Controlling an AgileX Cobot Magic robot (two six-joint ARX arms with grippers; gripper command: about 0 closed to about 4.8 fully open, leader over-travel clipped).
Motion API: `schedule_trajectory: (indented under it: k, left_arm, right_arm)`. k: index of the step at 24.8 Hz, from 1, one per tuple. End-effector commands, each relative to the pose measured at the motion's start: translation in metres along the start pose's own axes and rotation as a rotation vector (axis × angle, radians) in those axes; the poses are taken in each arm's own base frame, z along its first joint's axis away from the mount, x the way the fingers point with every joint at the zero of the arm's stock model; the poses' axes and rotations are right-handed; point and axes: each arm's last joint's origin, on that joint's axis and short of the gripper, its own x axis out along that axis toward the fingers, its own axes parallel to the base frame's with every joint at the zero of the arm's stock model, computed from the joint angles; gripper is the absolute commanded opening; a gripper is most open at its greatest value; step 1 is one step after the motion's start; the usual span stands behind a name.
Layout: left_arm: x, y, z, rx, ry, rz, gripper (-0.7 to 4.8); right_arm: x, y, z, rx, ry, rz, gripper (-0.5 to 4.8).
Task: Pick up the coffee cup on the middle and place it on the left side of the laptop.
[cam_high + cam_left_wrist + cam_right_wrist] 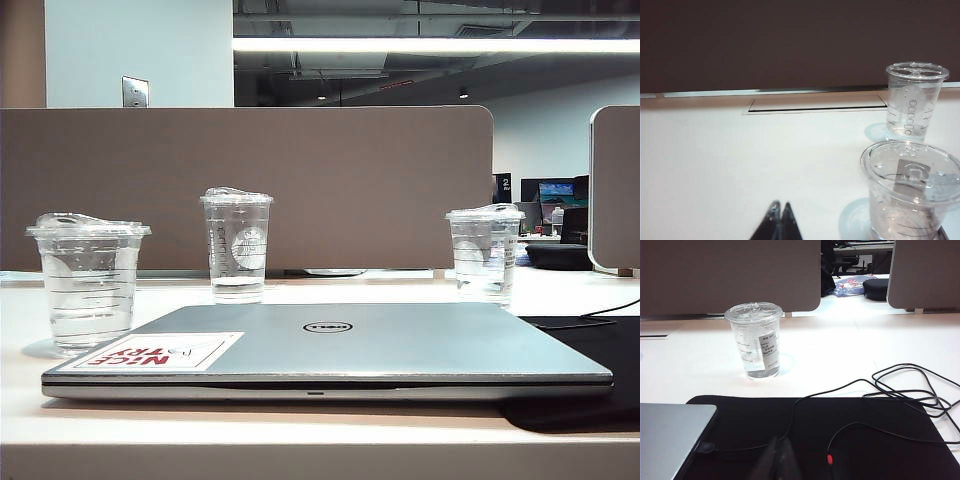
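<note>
The coffee cup (88, 280), short, wide and clear with a lid and thin printed lines, stands upright on the table just left of the closed silver laptop (330, 350). In the left wrist view the coffee cup (910, 192) is close by, off to one side of my left gripper (780, 205). That gripper is shut and empty over bare white table. My right gripper (781, 441) is also shut and empty, above a black mat (850, 435) beside the laptop's corner (670, 435). Neither gripper shows in the exterior view.
A tall narrow clear cup with a round logo (237, 245) stands behind the laptop, also seen as the far cup (914, 100). A lined clear cup (485, 252) stands at the back right (754, 342). Black cables (905, 385) loop over the mat. A brown partition (250, 180) closes the back.
</note>
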Motion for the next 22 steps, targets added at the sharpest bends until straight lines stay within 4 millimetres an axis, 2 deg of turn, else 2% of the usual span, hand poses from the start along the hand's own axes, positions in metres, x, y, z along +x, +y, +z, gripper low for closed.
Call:
schedule_trajectory:
  k: [1,22]
  left_arm:
    - [-0.0002,0.0001,0.0021,-0.006,-0.013,0.000,-0.03]
    - [-0.0002,0.0001,0.0020,-0.048,-0.011,0.000,-0.03]
  right_arm:
    - [0.0001,0.0001,0.0005,0.000,-0.015,0.000,-0.05]
    - [0.0001,0.0001,0.0005,0.000,-0.015,0.000,-0.05]
